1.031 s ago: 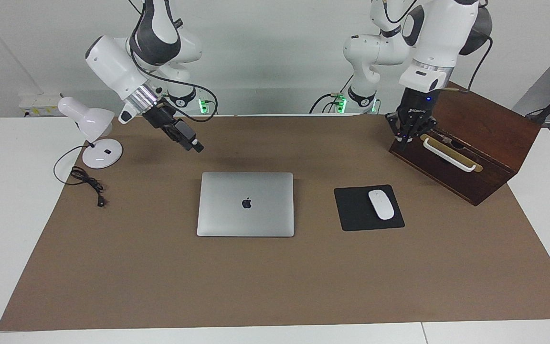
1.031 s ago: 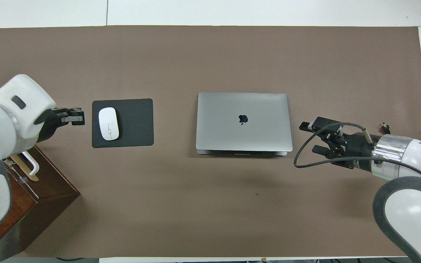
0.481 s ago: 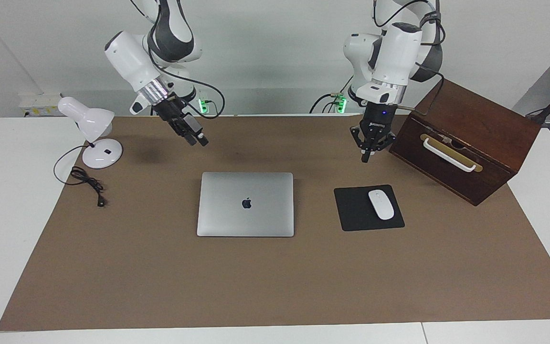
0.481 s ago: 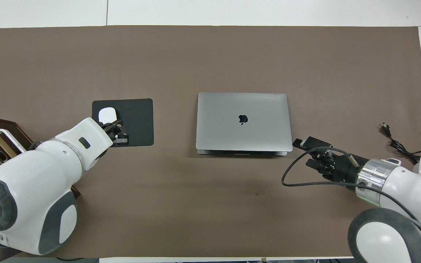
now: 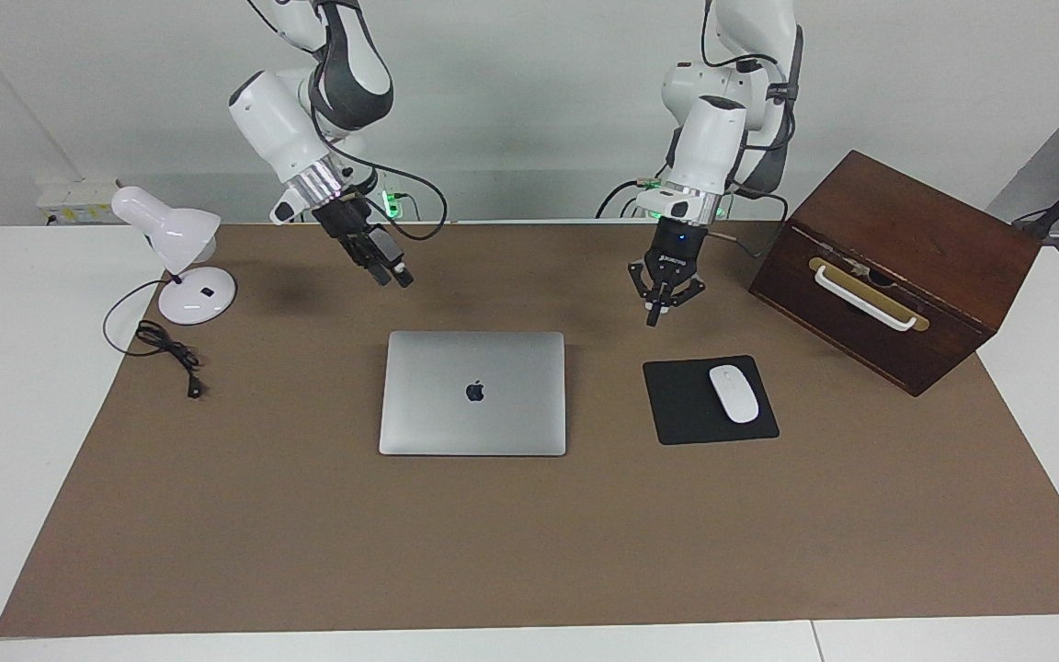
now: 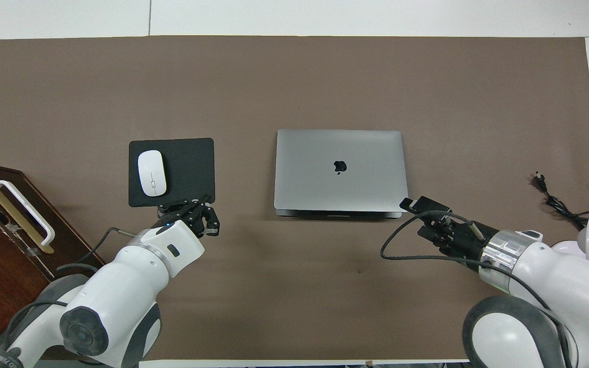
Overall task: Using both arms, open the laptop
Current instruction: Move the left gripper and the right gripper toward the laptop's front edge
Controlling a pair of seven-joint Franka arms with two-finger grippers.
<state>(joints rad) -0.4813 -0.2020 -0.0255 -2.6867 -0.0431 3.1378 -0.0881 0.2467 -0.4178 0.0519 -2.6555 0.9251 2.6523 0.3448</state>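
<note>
The silver-grey laptop point(image 5: 472, 393) point(image 6: 340, 171) lies closed and flat on the brown mat, logo up. My left gripper point(image 5: 654, 318) point(image 6: 190, 212) hangs shut and pointing down, holding nothing. It is over the mat at the mouse pad's corner closest to the robots, between pad and laptop. My right gripper point(image 5: 399, 275) point(image 6: 413, 216) is tilted and open, with nothing between its fingers. It hovers by the laptop's corner nearest the robots at the right arm's end. Neither gripper touches the laptop.
A black mouse pad point(image 5: 677, 418) point(image 6: 192, 168) with a white mouse point(image 5: 734, 393) point(image 6: 152, 173) lies beside the laptop. A brown wooden box point(image 5: 906, 267) point(image 6: 3, 245) stands at the left arm's end. A white desk lamp point(image 5: 176, 248) and its cable point(image 5: 166, 354) sit at the right arm's end.
The left arm swung in toward the laptop. The left gripper came from the wooden box past the mouse pad. The right gripper moved closer to the laptop's corner. The laptop stayed put.
</note>
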